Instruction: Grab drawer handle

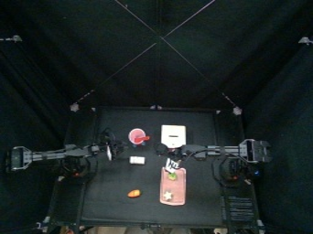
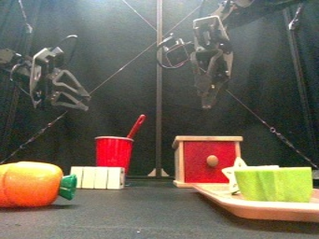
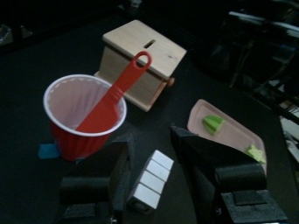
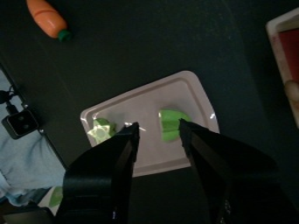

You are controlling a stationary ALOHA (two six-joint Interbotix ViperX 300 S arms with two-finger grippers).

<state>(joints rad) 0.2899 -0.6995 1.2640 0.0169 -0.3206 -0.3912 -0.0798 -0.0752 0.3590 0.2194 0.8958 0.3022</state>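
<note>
The drawer is a small cream box with a red front and a round knob, standing at the table's back middle. It also shows in the left wrist view, and its corner shows in the right wrist view. My left gripper is open, held above the table to the left of the red cup. My right gripper is open and hangs high above the pink tray, in front of the drawer and apart from it.
A red cup with a red spoon stands left of the drawer. A white block lies in front of the cup. The pink tray holds green pieces. An orange carrot lies at the front left.
</note>
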